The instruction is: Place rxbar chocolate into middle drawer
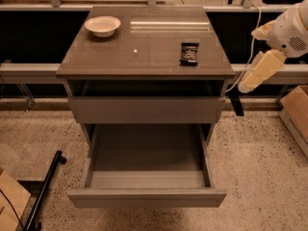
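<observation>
The rxbar chocolate (189, 53), a small black bar, lies flat on the right part of the cabinet top. The middle drawer (147, 198) below is pulled out, and its grey floor holds nothing. My arm comes in from the right edge, with a white joint above a cream link (260, 71). My gripper (236, 103) shows as the cream part at the end of that link, beside the cabinet's right side. It is apart from the bar.
A white bowl (102, 26) stands on the cabinet top (144, 47) at the back left. The upper drawer front (147, 109) sits above the open drawer. A cardboard box (296, 110) is on the floor at right. A black pole (44, 189) lies at lower left.
</observation>
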Controlling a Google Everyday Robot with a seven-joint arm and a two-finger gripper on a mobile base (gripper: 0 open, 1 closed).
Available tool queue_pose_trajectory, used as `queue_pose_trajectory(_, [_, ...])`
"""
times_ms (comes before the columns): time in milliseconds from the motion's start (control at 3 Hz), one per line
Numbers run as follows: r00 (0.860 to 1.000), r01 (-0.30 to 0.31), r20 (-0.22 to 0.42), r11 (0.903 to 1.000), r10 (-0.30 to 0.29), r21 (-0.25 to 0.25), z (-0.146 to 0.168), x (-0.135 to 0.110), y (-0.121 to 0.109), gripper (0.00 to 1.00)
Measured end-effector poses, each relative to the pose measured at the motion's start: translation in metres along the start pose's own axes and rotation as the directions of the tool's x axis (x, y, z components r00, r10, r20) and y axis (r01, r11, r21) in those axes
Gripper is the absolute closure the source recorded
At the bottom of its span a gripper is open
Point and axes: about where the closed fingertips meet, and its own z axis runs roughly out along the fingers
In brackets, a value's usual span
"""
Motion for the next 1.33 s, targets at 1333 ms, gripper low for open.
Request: queue_pose_trajectory(1333, [0.953, -0.168, 0.252, 0.9855, 0.169, -0.026, 0.116, -0.049, -0.05, 0.0])
